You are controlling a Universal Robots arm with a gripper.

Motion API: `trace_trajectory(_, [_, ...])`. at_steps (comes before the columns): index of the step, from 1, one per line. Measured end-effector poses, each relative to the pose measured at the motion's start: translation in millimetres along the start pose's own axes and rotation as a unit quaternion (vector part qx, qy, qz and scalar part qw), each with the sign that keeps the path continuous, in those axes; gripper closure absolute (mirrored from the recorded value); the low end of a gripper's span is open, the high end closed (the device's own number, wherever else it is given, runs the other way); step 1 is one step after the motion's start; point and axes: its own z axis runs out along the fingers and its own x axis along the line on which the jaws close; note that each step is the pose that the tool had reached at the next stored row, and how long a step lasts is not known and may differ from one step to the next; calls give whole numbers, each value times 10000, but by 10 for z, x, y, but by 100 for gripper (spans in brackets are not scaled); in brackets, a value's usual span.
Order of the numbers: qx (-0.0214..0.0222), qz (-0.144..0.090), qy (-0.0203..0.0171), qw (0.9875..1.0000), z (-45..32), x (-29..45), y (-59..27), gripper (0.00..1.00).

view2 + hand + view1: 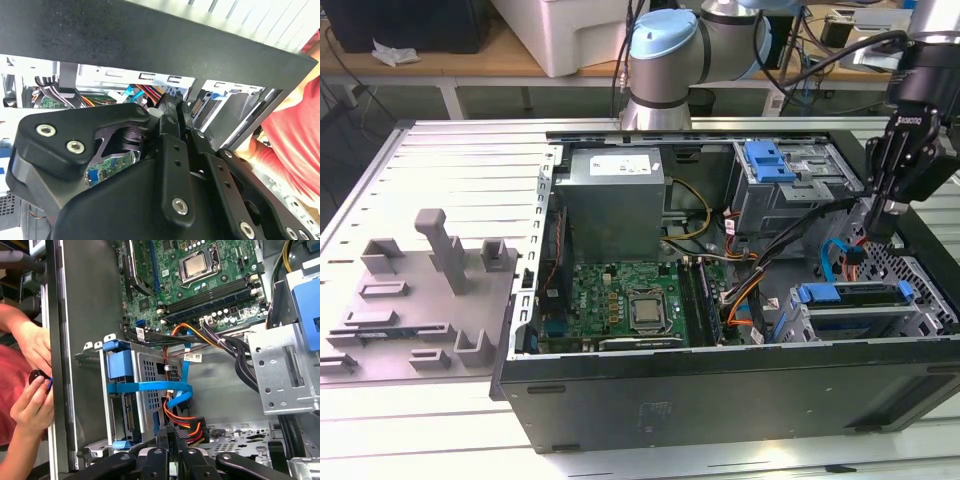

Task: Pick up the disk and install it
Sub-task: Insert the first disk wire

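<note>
Toward the exterior view's lower right, inside the open black computer tower case [720, 405], the disk [855, 305] sits edge-on in a grey perforated metal drive cage [920, 315]. What shows of it is a blue plastic carrier frame along its upper edge and a narrow silver metal side beneath; its broad face is hidden by the cage. In the first wrist view the disk [123, 415] shows as a dark edge between blue frame ends, with a light-blue flat cable [150, 387] crossing the cage.

The black pincer [878, 225] hangs at the right edge of the frame, just above and behind the cage, apart from the disk. In the second wrist view its fingers [170, 125] lie pressed together, so it is closed. In the first wrist view the pincer [172, 437] is near a bundle of orange and red wires [182, 420].

A green motherboard [620, 300] fills the case's middle, and a large grey metal power-supply box [615, 200] stands behind it. The case rests on a grey slotted tabletop [420, 150]. A person's hand [32, 405] is outside the case wall.
</note>
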Motion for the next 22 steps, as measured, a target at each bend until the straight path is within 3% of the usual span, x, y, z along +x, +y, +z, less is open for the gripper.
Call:
trace_trajectory(7, [7, 4, 27, 10000, 28, 24, 156, 83])
trace_trajectory(14, [58, -24, 21, 10000, 20, 71, 239, 83])
trace_trajectory(17, [81, -44, 1, 10000, 20, 94, 242, 83])
trace_trajectory(22, [129, -109, -81, 9998, 20, 131, 237, 83])
